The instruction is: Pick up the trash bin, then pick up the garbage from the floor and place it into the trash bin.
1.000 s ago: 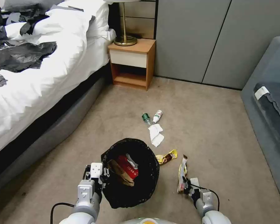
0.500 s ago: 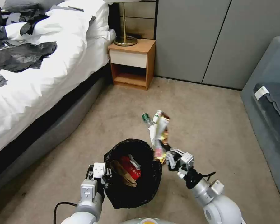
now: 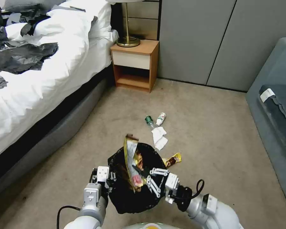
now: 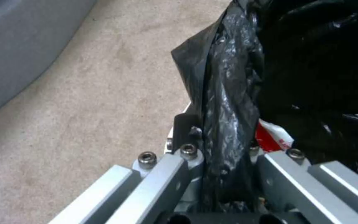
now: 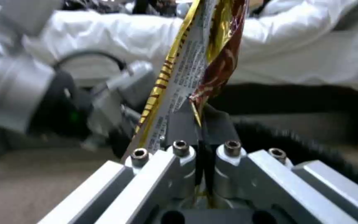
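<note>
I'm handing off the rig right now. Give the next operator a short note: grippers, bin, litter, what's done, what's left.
Left gripper: shut on the trash bin rim, bin held up.
Right gripper: shut on a gold snack wrapper, held over the bin mouth, not yet released.
Done: a red packet is in the bin.
Left on the carpet: second gold wrapper, white tissue, two small bottles.

Fine print runs in dense lines down the pale back panel of the gold snack wrapper, but not one word resolves. White marks sit on the red packet in the trash bin, possibly lettering, also illegible.
</note>
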Controlling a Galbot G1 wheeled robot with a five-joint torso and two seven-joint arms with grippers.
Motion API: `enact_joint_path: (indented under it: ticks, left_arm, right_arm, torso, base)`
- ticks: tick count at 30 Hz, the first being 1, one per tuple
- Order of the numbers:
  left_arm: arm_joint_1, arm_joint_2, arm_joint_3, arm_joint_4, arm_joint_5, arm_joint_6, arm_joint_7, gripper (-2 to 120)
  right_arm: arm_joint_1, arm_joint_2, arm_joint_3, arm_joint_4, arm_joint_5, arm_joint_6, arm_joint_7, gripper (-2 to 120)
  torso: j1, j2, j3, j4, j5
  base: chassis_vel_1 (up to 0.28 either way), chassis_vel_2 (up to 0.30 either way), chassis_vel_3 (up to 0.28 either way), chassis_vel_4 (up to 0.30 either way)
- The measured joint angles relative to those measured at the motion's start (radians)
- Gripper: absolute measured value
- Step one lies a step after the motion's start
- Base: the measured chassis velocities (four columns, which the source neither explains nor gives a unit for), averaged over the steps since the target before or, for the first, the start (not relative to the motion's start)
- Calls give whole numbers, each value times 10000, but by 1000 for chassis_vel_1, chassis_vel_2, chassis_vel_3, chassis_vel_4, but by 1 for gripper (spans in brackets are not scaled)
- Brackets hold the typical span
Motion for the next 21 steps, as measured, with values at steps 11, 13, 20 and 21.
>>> enact_joint_path:
  ticks: [11, 13, 20, 21]
  left_arm:
    - [145, 2, 76, -136, 71, 9, 0, 1]
    - [150, 3, 75, -143, 71, 8, 0, 1]
    - [187, -7, 154, -149, 118, 8, 0, 1]
    - [187, -7, 154, -149, 118, 8, 0, 1]
  right_arm:
    - [355, 173, 65, -903, -372, -15, 134, 22]
    - [359, 163, 82, -903, -372, -14, 133, 27]
    - [352, 108, 127, -906, -372, -11, 135, 55]
    - [352, 108, 127, -906, -372, -11, 135, 55]
  torso:
    - [0, 0, 0, 0, 0]
    - [0, 0, 0, 0, -1]
    - [0, 0, 0, 0, -1]
    - [0, 0, 0, 0, -1]
  base:
    - [0, 0, 0, 0]
    - [0, 0, 0, 0]
    - [0, 0, 0, 0]
    - [0, 0, 0, 0]
